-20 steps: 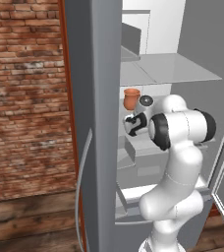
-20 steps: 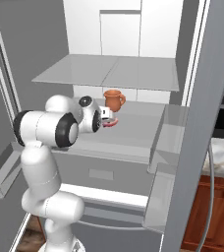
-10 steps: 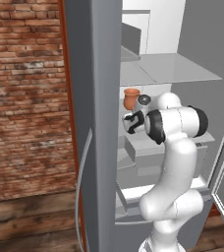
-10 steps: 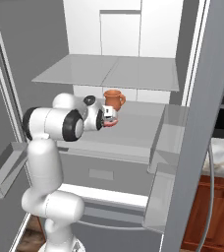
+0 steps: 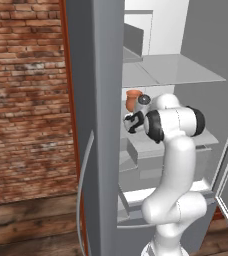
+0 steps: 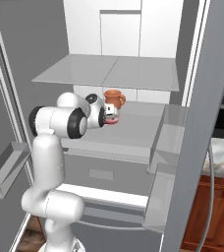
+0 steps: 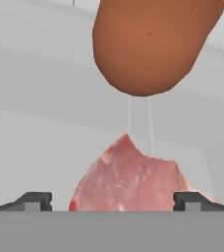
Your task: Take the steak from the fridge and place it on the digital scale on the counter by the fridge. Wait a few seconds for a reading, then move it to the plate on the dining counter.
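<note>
Fridge shelf (image 6: 133, 133): steak (image 7: 133, 179) between tool (image 7: 113, 201) tips

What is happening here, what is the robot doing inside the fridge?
The robot arm reaches into the open fridge toward the steak, which lies on a white shelf in front of a terracotta-brown cup. The gripper is open, one finger on each side of the meat, not closed on it. The steak has not been lifted yet.

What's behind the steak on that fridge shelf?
A terracotta-brown cup stands just behind the steak, with the fridge's white back wall beyond. The steak's near edge is hidden.
</note>
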Tool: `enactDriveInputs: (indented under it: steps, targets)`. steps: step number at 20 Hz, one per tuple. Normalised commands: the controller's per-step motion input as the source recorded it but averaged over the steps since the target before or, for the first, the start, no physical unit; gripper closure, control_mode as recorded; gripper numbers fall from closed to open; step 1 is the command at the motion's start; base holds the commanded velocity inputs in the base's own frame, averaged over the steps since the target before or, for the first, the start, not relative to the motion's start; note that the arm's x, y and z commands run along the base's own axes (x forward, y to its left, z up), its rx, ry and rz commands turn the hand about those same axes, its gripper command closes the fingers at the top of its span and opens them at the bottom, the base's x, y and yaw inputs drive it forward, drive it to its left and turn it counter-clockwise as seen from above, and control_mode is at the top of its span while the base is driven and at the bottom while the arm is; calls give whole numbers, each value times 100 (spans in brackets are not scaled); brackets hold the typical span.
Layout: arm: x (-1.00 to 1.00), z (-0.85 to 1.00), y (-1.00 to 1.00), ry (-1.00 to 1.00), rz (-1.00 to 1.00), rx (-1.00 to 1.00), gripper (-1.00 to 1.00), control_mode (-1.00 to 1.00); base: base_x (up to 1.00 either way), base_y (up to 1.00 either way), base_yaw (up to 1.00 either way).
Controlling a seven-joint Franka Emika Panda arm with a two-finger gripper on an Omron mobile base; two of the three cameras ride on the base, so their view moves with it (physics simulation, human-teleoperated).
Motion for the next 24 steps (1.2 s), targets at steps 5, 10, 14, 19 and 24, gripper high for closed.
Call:
enactDriveInputs:
  steps: [5,10,14,19,24]
  targets:
    - [17,-59,0,7,0,-3,100,-100,0,0,0]
    - [-27,-46,-3,0,-2,-4,100,-100,0,0,0]
    - [-89,-17,-20,-11,-3,0,100,-100,0,0,0]
    - [-94,-1,-8,-15,-4,0,100,-100,0,0,0]
    - [-99,9,0,-20,-4,3,100,-100,0,0,0]
